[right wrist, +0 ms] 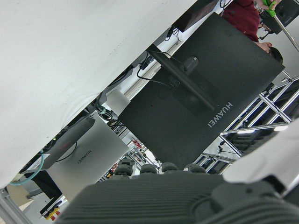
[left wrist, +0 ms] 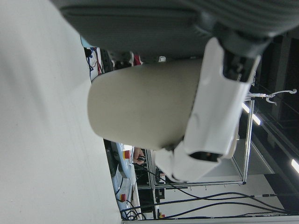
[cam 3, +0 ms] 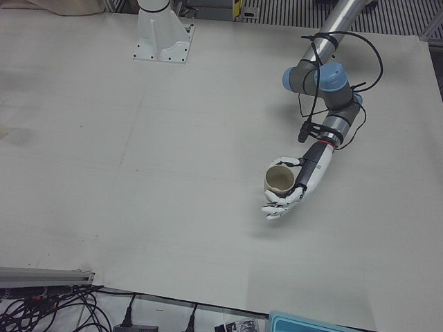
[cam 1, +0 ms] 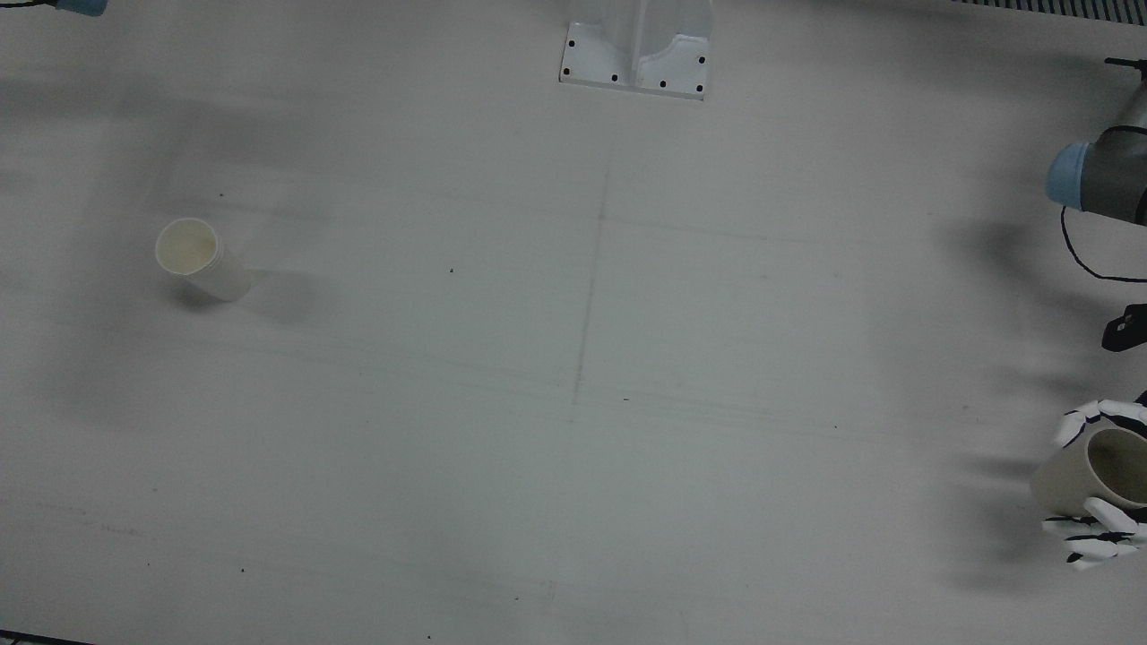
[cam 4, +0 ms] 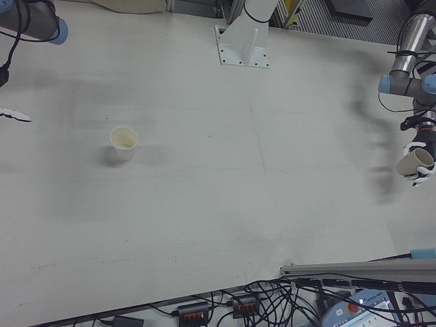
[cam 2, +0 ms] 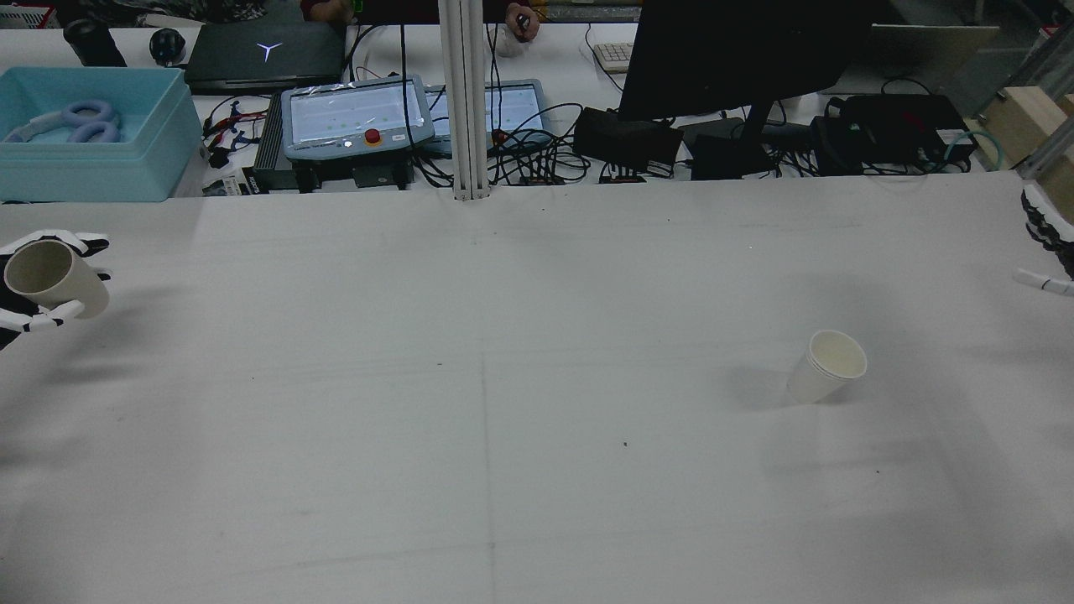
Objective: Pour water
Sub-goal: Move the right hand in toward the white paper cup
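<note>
My left hand (cam 3: 301, 183) is shut on a beige cup (cam 3: 279, 180) and holds it tilted above the table, near the table's edge on my left side. The hand and its cup also show in the rear view (cam 2: 52, 279) and at the right edge of the front view (cam 1: 1089, 479). In the left hand view the cup (left wrist: 145, 107) fills the middle, with a white finger across it. A white paper cup (cam 2: 826, 367) stands upright on the table on my right side; it also shows in the front view (cam 1: 199, 258). My right hand (cam 2: 1047, 247) is open and empty at the right edge, far from it.
The arms' white pedestal (cam 1: 636, 54) stands at the table's back middle. Beyond the table's far edge in the rear view are a blue bin (cam 2: 92, 134), teach pendants (cam 2: 357, 113), a black monitor (cam 2: 738, 59) and cables. A wide stretch of bare table lies between the two cups.
</note>
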`<state>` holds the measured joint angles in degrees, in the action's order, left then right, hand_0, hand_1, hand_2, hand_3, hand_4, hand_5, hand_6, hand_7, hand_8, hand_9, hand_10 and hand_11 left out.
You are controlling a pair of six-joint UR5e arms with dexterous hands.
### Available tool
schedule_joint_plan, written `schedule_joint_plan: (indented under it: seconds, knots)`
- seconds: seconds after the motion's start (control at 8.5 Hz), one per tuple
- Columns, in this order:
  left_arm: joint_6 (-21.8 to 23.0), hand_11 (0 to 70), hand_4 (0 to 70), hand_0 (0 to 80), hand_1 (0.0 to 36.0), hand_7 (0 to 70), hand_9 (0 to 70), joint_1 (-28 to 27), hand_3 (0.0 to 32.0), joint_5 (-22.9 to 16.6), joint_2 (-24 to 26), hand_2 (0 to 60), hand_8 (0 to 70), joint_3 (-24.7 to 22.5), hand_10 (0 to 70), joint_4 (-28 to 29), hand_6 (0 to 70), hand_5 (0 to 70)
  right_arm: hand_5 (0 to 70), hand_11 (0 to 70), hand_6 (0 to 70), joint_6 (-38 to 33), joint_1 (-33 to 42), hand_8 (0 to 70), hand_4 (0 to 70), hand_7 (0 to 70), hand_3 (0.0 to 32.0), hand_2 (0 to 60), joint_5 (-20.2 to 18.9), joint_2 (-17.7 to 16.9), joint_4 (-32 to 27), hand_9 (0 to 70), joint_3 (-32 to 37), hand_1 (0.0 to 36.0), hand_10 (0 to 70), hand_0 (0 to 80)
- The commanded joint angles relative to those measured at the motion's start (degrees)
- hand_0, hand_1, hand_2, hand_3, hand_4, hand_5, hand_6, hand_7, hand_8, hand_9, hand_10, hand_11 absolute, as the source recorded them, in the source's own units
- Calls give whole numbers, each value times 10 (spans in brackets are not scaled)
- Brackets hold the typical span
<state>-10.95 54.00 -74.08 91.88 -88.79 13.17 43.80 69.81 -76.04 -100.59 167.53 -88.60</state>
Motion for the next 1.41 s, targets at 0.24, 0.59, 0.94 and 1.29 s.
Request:
schedule_joint_plan:
  seconds: [0.24, 0.59, 0.94, 1.29]
  knots:
    - [16, 326, 275, 686, 360, 295, 211, 1, 0, -19, -4, 600, 165, 1, 201, -9, 222, 700, 0, 48, 1, 1, -7, 0, 0, 0, 0, 132, -2, 7, -42, 0, 55, 53, 29, 218]
    - [16, 315, 267, 666, 360, 289, 219, 2, 0, -19, -21, 600, 168, -1, 193, 0, 216, 700, 0, 80, 0, 125, -15, 0, 0, 0, 0, 146, 2, 7, -58, 5, 31, 60, 50, 221]
    - [17, 312, 265, 679, 360, 287, 214, 2, 0, -19, -27, 600, 164, -2, 192, 3, 217, 700, 0, 77, 0, 196, -31, 0, 0, 0, 0, 148, 3, 15, -72, 0, 33, 61, 48, 213]
    - [17, 311, 262, 679, 360, 286, 216, 2, 0, -19, -28, 600, 164, -2, 192, 3, 215, 700, 0, 77, 0, 215, -167, 0, 0, 0, 0, 148, 102, 23, -110, 0, 30, 65, 48, 228]
